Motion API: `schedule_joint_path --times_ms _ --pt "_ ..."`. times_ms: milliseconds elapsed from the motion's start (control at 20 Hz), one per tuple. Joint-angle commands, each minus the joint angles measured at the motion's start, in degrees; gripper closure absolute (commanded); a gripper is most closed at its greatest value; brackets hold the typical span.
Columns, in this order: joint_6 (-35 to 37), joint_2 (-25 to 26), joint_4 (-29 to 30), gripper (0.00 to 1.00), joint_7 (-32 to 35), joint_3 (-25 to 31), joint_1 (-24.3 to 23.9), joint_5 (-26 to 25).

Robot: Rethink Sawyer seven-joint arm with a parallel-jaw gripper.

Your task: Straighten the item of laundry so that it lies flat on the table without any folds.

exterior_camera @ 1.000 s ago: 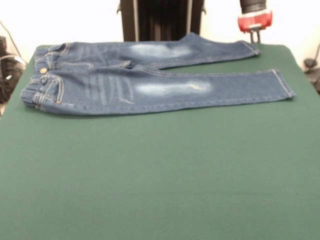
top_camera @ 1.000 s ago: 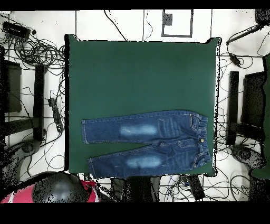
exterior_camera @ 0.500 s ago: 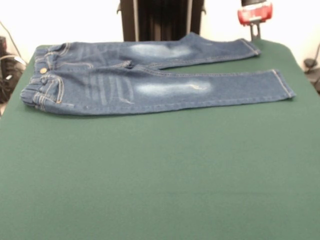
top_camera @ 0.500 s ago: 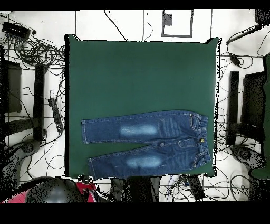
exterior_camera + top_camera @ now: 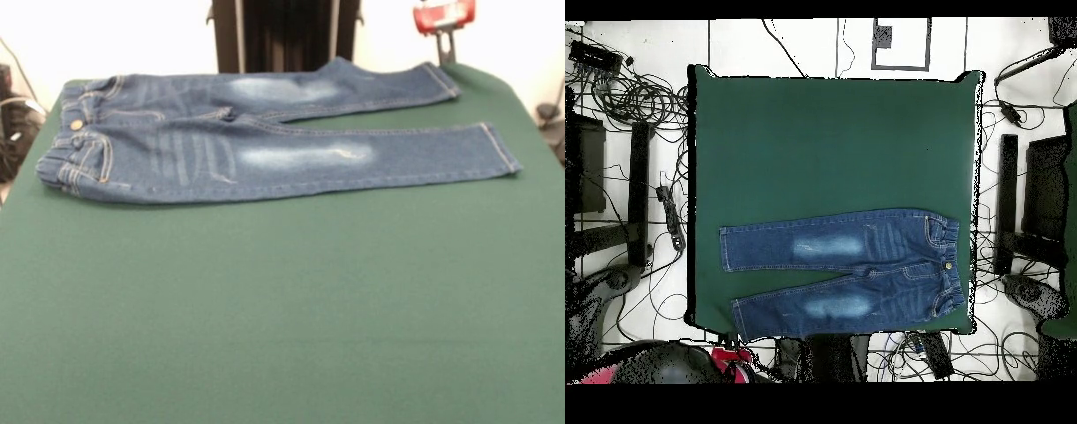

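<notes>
The jeans (image 5: 265, 141) lie spread flat on the green felt table (image 5: 282, 309), blue denim with pale thigh patches, orange stitching and a brass button; no writing is legible. The gripper (image 5: 446, 26) hangs just above the far leg's cuff, its grip state unclear. Broad bare felt lies in front of the jeans.
</notes>
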Motion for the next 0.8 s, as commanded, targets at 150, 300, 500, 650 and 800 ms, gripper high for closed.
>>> schedule_joint_path --times_ms 150,300,500,650,800 --pt "18.35 8.23 7.80 1.00 1.76 -4.59 -1.82 -4.72" --pt "18.67 9.17 7.05 1.00 2.78 -4.27 -1.97 -5.50" --pt "17.21 11.70 5.67 1.00 6.32 -2.39 -1.45 -5.65" --pt "16.32 12.35 5.32 1.00 7.72 -1.22 -0.54 -4.47" --pt "15.47 13.25 4.74 1.00 8.89 -0.21 0.22 -3.77"
